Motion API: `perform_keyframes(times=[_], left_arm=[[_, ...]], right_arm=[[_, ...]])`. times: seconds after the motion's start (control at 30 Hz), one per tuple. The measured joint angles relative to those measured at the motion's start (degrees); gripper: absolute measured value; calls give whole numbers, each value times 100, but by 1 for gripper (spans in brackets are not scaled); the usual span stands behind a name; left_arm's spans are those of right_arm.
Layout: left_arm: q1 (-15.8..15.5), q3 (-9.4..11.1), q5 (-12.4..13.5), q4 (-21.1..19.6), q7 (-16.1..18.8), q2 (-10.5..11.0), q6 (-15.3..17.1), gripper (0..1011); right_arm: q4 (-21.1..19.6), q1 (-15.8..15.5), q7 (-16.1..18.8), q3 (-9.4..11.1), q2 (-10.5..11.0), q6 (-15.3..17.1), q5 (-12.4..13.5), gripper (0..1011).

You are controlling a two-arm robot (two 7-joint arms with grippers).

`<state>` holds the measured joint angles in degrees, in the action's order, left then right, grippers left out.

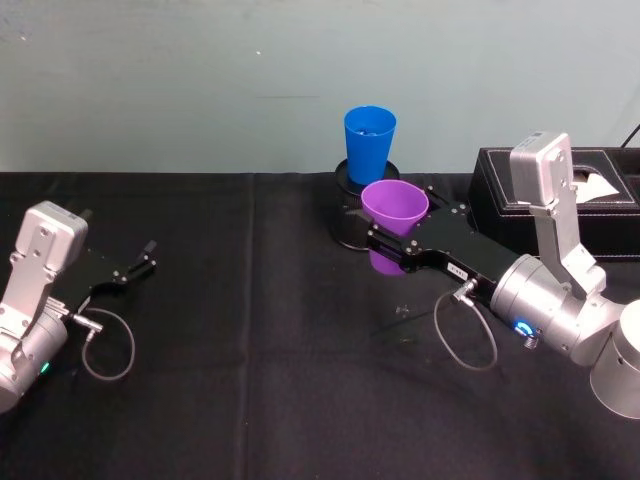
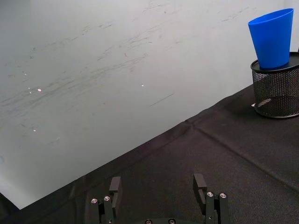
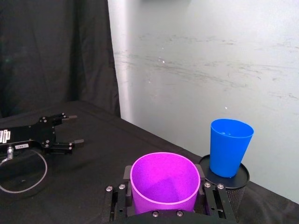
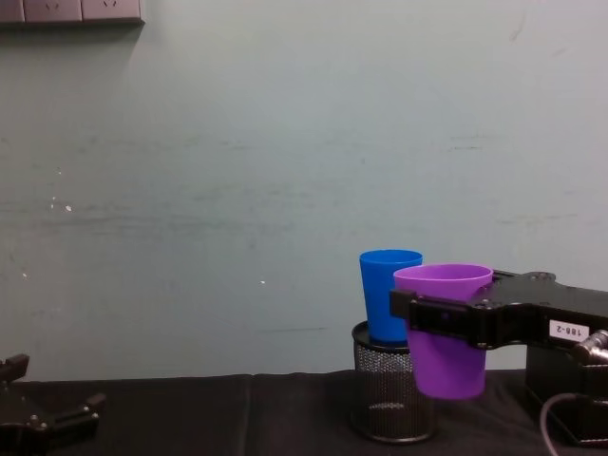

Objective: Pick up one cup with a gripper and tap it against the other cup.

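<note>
My right gripper point(image 1: 392, 250) is shut on the purple cup point(image 1: 394, 205), holding it upright off the table, its black fingers point(image 4: 429, 313) clamped around the cup's upper wall. The purple cup point(image 3: 163, 184) hangs just in front of the blue cup point(image 1: 369, 140). The blue cup point(image 4: 388, 294) stands upright on top of a black wire-mesh pen holder point(image 4: 391, 399). In the right wrist view a small gap shows between the two cups, with the blue cup point(image 3: 229, 147) slightly higher. My left gripper point(image 1: 140, 262) rests open at the table's left side, empty.
A black tissue box point(image 1: 560, 190) stands at the back right, behind my right arm. The table point(image 1: 260, 330) is covered in black cloth and a pale wall runs along its far edge. The left wrist view also catches the blue cup point(image 2: 272, 39) and the mesh holder point(image 2: 276, 93).
</note>
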<state>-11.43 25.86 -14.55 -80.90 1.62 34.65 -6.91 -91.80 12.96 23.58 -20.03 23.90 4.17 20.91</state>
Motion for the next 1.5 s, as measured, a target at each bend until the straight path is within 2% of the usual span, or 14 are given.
perform_keyframes(times=[1.5], left_arm=[[0,0,0,0,0,0,0,1000]], right_arm=[[0,0,0,0,0,0,0,747]])
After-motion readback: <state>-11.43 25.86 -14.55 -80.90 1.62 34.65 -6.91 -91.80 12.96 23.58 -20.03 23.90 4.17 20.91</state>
